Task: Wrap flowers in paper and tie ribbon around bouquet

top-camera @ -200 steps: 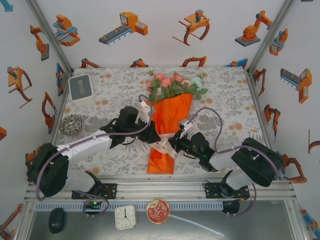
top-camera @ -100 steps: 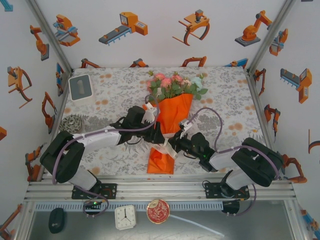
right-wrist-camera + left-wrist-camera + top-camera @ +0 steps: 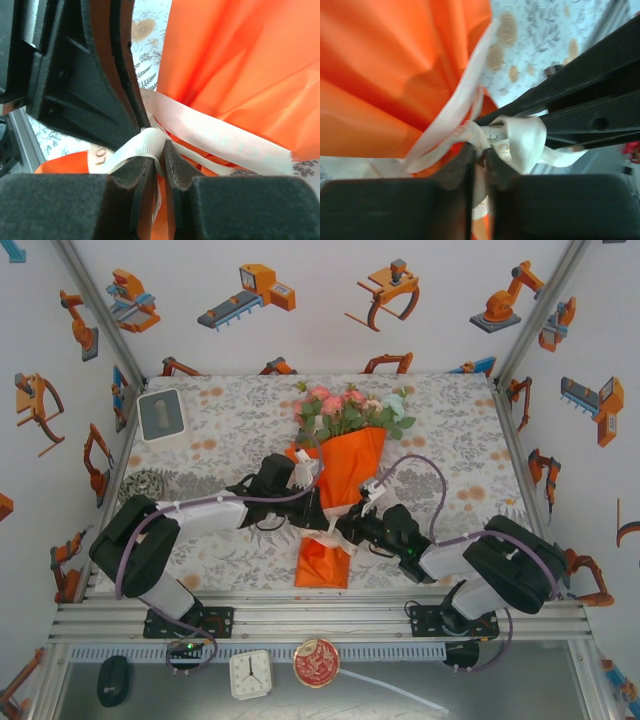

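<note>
Centre of the top view: the bouquet (image 3: 345,475) lies on the tablecloth (image 3: 220,420), flowers (image 3: 350,412) toward the top and the paper (image 3: 322,562) tail toward the bottom. The left gripper (image 3: 480,157) reaches in from the left at the waist, pads all but together, pinching the ribbon (image 3: 522,142) by the knot. The right gripper (image 3: 157,162) comes from the right, pads squeezed on a ribbon fold, its tips just beside the left's.

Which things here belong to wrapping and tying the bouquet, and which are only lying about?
Job: pink, white and blue artificial roses; orange paper cone; cream-white satin ribbon.
Lying about: white square box; grey patterned round dish; white square clock; red round tin; black oval object.
</note>
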Controlling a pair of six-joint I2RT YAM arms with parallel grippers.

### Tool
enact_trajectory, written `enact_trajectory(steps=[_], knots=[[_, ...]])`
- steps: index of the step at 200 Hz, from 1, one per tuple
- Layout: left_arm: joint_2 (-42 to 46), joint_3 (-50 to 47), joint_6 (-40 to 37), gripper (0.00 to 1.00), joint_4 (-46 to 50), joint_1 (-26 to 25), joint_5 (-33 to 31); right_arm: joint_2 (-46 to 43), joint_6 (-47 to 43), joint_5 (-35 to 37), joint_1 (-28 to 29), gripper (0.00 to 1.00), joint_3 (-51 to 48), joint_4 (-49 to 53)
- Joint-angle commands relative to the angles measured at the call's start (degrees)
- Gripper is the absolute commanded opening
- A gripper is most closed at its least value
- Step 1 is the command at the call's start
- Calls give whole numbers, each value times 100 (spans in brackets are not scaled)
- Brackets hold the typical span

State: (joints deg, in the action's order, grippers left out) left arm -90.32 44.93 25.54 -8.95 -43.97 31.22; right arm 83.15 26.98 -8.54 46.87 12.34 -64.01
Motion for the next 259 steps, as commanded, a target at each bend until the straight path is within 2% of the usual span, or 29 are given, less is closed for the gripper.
enact_trajectory(steps=[1,30,53,103,115,137,149,168,186,206,226,259], knots=[[-59,131,27,0,-654,-16,3,-185,44,-462,90,19,-53,-279],[3,65,-28,0,-537,6,-256,-445,110,-295,92,27,-271,-174],[169,19,-172,0,-417,14,-536,-856,60,-322,93,33,-405,321],[287,-46,-307,0,-441,-3,-782,-2310,-204,-293,94,35,-501,1914],[288,-41,-311,0,-432,-7,-776,-2818,-249,-259,92,34,-423,2509],[288,-45,-341,0,-430,-27,-714,-3734,-438,25,89,32,294,4396],[280,-37,-341,0,-455,-39,-689,-3970,-430,281,90,32,641,4868],[252,3,-350,0,-424,-50,-683,-3678,-52,951,90,28,1311,5582],[271,-9,-357,0,-413,-61,-688,-2910,213,974,93,24,2064,6246],[295,7,-369,0,-380,-77,-661,-2040,227,611,93,21,2668,6592],[329,8,-375,0,-358,-77,-693,-1559,223,439,102,21,2834,6661],[357,18,-394,0,-361,-82,-691,-1475,21,494,101,21,2503,6664]])
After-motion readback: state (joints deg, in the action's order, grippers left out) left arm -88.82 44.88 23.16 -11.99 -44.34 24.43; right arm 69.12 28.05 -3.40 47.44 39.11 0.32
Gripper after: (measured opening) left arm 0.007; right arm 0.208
